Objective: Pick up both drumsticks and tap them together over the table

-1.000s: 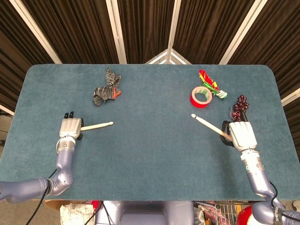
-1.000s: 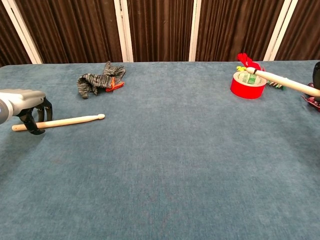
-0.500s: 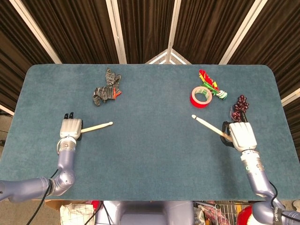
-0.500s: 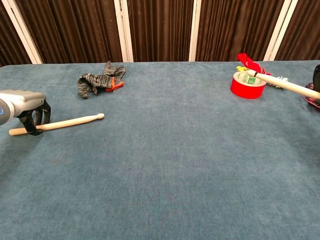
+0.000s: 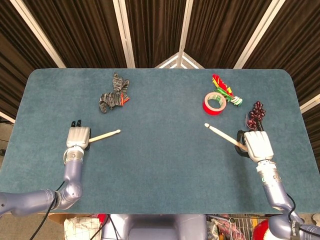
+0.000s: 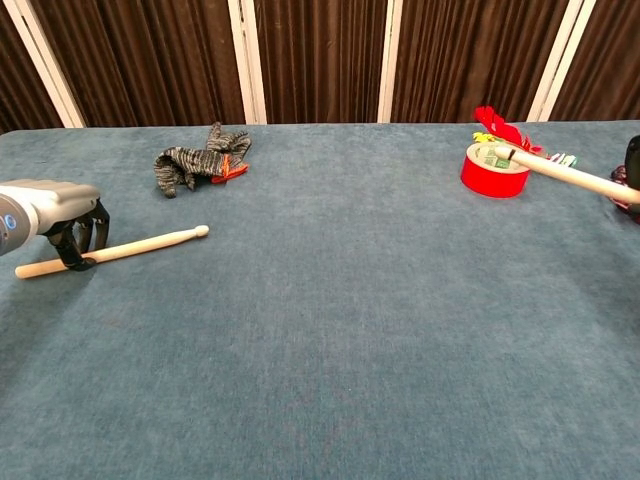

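Note:
My left hand (image 5: pixel 77 137) is at the table's left side, fingers curled around the butt half of a pale wooden drumstick (image 5: pixel 105 135). In the chest view that hand (image 6: pixel 52 209) grips the same drumstick (image 6: pixel 130 247), which points right with its tip low over the blue cloth. My right hand (image 5: pixel 257 144) is at the right side and holds the second drumstick (image 5: pixel 223 134), tip pointing toward the table's middle. In the chest view this drumstick (image 6: pixel 565 172) hangs in the air in front of the tape roll, and only a dark sliver of the right hand (image 6: pixel 633 163) shows.
A grey striped cloth (image 5: pixel 114 95) lies at the back left. At the back right are a red tape roll (image 5: pixel 214 103), a red, yellow and green toy (image 5: pixel 223 89) and a dark bunch of grapes (image 5: pixel 257 113) just beyond my right hand. The blue table (image 5: pixel 165 170) spans both views.
My left hand has shifted slightly right, and its drumstick's butt end has dipped in the chest view. The right drumstick has drifted a little to the right.

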`<state>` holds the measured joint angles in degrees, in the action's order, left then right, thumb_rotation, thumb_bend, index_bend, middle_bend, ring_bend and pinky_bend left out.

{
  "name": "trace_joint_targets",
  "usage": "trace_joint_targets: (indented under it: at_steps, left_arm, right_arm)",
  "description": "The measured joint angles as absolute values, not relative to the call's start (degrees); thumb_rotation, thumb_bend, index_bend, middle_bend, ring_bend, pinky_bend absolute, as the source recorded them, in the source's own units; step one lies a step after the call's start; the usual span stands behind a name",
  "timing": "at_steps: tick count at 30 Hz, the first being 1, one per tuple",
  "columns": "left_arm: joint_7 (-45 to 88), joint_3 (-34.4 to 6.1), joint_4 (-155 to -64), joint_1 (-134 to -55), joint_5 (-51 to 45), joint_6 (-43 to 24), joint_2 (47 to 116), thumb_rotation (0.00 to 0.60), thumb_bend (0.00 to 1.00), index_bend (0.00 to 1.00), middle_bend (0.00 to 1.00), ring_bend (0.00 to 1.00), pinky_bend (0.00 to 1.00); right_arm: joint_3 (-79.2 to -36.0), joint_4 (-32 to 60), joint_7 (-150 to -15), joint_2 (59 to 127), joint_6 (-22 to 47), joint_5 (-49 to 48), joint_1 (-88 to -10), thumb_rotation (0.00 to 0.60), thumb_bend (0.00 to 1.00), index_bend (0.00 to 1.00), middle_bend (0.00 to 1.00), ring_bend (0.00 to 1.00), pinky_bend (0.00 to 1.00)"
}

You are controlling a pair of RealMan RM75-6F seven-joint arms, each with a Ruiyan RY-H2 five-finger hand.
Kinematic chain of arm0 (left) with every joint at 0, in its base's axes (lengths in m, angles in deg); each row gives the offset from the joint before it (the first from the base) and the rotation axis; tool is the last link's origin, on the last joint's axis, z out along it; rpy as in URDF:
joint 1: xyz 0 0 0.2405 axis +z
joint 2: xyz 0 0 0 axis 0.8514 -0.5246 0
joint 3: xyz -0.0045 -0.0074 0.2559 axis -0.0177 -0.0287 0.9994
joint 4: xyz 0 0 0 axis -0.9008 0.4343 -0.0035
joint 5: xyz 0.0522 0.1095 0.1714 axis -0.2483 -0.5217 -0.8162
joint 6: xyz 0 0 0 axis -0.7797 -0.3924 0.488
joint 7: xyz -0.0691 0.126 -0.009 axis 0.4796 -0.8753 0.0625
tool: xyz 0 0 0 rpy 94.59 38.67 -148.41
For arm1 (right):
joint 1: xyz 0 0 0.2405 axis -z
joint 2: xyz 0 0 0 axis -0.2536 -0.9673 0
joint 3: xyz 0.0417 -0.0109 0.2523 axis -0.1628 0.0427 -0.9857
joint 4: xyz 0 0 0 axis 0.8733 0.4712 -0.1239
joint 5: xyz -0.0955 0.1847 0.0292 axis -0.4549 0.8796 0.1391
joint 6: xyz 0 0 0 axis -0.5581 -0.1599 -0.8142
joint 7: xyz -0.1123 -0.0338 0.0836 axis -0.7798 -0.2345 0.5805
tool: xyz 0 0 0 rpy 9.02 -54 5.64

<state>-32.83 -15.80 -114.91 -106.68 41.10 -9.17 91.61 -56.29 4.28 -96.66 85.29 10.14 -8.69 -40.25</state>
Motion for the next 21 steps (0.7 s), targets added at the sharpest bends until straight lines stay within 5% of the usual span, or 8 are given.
trace_joint_targets:
  at_steps: [15,21]
  left_arm:
    - [-34.6,-15.9,-114.9,-106.9,41.4,-8.3,92.5,0.600,0.51,0.51,0.49,0.03,0.00]
    - [-35.1,-15.9,-114.8,-106.9,41.4,-8.2,92.8,0.600,0.59,0.55,0.53,0.07,0.00]
  right_arm:
    - [-56.1,5.1,-96.4,85.5,10.2,-8.9,-40.0,0.600,0.47,0.84,0.70,0.55,0.04]
    - [-56.1,5.2,-96.3,85.6,10.3,-9.0,-40.0,0.600,0.48,0.84,0.70,0.55,0.04]
